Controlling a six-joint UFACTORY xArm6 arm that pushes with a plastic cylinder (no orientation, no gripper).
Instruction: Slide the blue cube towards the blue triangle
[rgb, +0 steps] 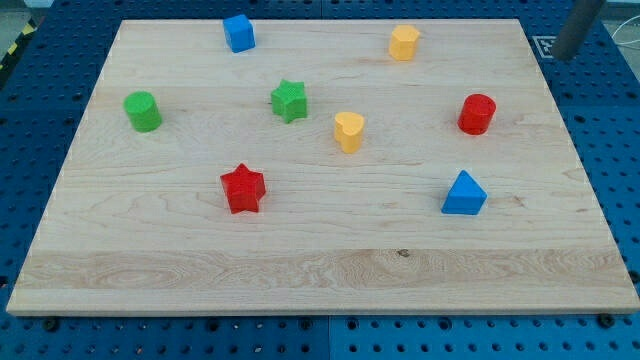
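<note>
The blue cube (239, 33) sits near the view's top edge of the wooden board (320, 265), left of centre. The blue triangle (464, 194) lies at the lower right of the board, far from the cube. My rod enters at the view's top right corner, and my tip (563, 53) is just off the board's top right corner. The tip is far right of the blue cube and well above the blue triangle, touching no block.
Between cube and triangle lie a green star (289, 101) and a yellow heart (348, 131). A yellow block (404, 43) sits at the top right, a red cylinder (477, 114) at the right, a green cylinder (143, 111) at the left, and a red star (242, 188) at the lower left.
</note>
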